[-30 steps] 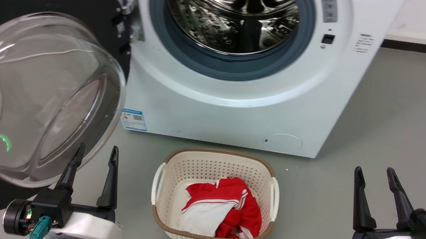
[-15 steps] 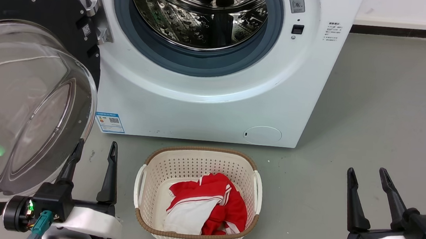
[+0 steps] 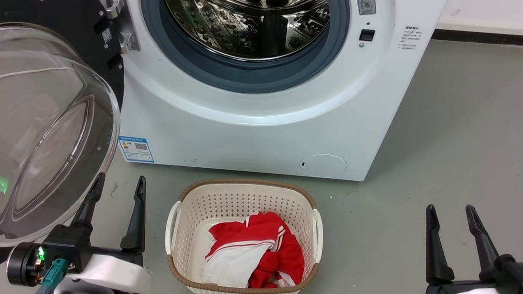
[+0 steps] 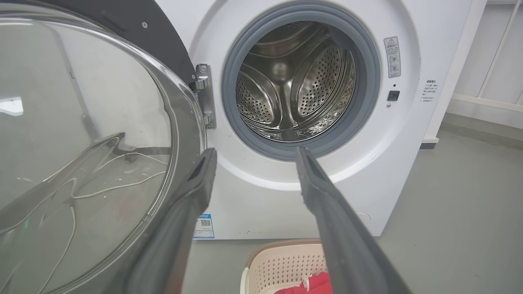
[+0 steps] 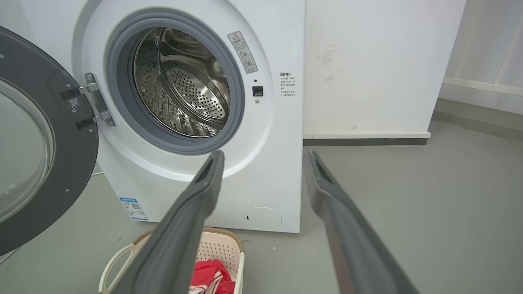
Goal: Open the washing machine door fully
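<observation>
The washing machine door (image 3: 29, 120) stands swung out to the left of the washing machine (image 3: 253, 132), hanging on its hinge (image 3: 118, 13), and the steel drum is fully uncovered. The machine stands on the floor (image 3: 459, 137) near the far wall, with a basket (image 3: 237, 200) of red and white clothes (image 3: 275, 249) just in front of it.

The left gripper (image 3: 120, 179) has its fingers spread and holds nothing. Its left finger is very close to the glass bowl of the door; I cannot tell if they touch. The right gripper (image 3: 450, 209) is also spread and empty, well apart from the machine.

I judge the task as almost done or done. The risk is the left arm: a careless forward or leftward move could knock the glass, or push the door back toward the opening.
</observation>
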Tool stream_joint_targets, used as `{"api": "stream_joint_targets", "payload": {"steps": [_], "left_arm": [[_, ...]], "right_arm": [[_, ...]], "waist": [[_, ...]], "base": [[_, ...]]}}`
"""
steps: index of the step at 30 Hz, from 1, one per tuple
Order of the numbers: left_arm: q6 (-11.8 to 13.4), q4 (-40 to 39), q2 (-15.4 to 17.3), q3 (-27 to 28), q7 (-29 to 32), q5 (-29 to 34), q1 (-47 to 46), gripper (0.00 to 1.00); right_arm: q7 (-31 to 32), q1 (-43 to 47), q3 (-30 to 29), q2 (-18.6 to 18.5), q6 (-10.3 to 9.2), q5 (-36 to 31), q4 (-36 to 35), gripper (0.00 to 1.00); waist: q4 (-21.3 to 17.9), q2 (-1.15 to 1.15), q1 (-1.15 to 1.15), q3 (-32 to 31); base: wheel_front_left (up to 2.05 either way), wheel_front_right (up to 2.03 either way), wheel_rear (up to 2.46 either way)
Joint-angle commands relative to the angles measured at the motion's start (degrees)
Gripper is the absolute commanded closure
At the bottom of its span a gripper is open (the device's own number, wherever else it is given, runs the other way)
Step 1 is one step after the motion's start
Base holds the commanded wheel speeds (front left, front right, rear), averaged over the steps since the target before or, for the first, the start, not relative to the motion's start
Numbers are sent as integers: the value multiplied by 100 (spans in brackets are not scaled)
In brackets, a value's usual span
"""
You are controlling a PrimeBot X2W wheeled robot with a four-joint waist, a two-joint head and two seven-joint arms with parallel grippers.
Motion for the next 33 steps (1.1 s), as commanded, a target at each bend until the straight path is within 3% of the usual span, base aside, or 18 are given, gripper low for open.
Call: {"api": "stream_joint_targets", "payload": {"steps": [1, 11, 12, 33], "left_arm": [[-11, 13, -24, 25, -13, 29, -49, 0], [-56, -4, -53, 48, -13, 32, 8, 0], [-54, 15, -45, 28, 0, 29, 8, 100], [-217, 290, -120, 235, 579, -2207, -130, 100]], "right_arm": [[0, -91, -2, 6, -4, 9, 4, 0], [-29, -78, 17, 6, -4, 51, 17, 0], [-15, -17, 11, 0, 0, 48, 29, 100], [317, -200, 24, -122, -1, 2432, 361, 100]], "waist": [[3, 0, 0, 2], [13, 0, 0, 11], [14, 0, 0, 10], [21, 0, 0, -44]], "base": [[0, 0, 0], [0, 0, 0], [0, 0, 0], [0, 0, 0]]}}
